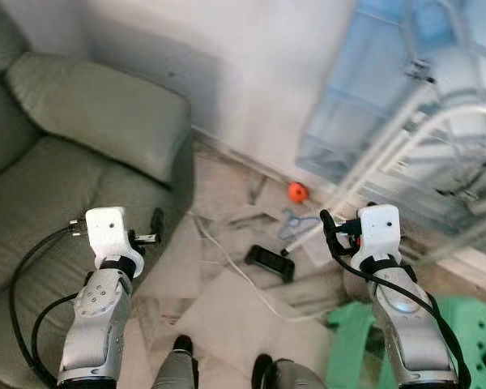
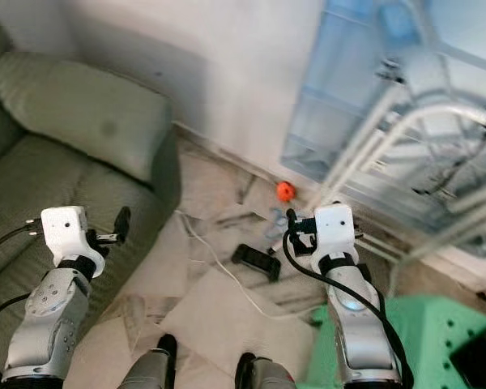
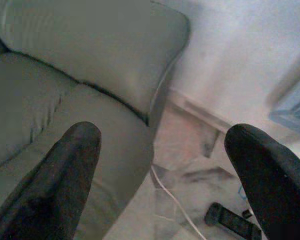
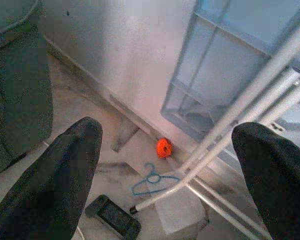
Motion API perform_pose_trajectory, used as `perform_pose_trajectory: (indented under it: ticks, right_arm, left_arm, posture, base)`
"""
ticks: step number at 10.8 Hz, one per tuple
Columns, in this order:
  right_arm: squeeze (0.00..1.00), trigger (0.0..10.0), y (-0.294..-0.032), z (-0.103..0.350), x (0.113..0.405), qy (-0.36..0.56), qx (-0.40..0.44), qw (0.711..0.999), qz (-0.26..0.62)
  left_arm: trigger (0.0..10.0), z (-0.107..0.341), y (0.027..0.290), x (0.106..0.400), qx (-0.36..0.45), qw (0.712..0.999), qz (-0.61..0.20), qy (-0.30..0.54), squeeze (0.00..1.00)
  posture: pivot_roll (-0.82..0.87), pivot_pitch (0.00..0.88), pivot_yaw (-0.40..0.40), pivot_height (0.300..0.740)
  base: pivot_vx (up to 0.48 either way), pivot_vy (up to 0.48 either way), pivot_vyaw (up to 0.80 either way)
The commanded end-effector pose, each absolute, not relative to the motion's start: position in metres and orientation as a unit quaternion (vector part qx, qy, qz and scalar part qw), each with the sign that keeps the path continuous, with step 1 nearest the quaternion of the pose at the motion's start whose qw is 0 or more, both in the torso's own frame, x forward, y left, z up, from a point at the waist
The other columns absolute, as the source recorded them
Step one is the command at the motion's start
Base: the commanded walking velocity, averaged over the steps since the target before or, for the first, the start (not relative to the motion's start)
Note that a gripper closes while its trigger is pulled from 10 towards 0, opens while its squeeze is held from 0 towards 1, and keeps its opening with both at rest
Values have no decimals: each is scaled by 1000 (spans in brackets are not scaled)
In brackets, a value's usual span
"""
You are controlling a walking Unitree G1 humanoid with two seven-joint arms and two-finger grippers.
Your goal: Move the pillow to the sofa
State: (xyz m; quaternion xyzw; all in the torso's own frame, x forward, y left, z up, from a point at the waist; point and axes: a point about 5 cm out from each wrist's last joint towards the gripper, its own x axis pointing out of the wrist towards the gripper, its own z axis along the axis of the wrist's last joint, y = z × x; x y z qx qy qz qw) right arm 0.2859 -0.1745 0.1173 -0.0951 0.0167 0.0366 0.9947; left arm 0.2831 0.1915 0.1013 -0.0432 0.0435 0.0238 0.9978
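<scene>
While the green sofa (image 1: 73, 154) stood at the robot's left, no pillow could be made out. Left gripper (image 3: 160, 165) hung over the seat edge, fingers spread wide and empty; right gripper (image 4: 165, 165), equally wide and empty, hung above the marble floor (image 1: 227, 308). Orange ball (image 4: 163, 148), blue hanger (image 4: 150, 179), black device (image 1: 269, 262), white cable (image 1: 243, 279) and green stool (image 1: 470, 332) lay beyond.

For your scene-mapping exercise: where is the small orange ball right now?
The orange ball lies on the floor against the wall's base, ahead of the right gripper, just beyond the blue hanger.
</scene>
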Motion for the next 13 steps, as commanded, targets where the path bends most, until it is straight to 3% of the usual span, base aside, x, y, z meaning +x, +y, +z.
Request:
perform_pose_trajectory:
  ticks: [1, 11, 13]
  right_arm:
    - [0, 10000, -177, 118, 285, 18, -99, 994, 35]
    - [0, 10000, -171, 130, 290, -1, -94, 995, 39]
    - [0, 10000, -171, 130, 290, 0, -93, 995, 38]
  left_arm:
    - [10000, 96, 196, 282, -46, 997, 38, 56, 0]
    - [10000, 97, 210, 287, -62, 994, 76, 45, 0]
    - [10000, 95, 220, 285, -17, 993, 110, 45, 0]
  posture:
    - [-88, 227, -85, 740]
    - [-93, 239, -80, 740]
    - [-94, 242, -80, 740]
  base:
    - [0, 0, 800]
    - [0, 0, 800]
    - [0, 0, 800]
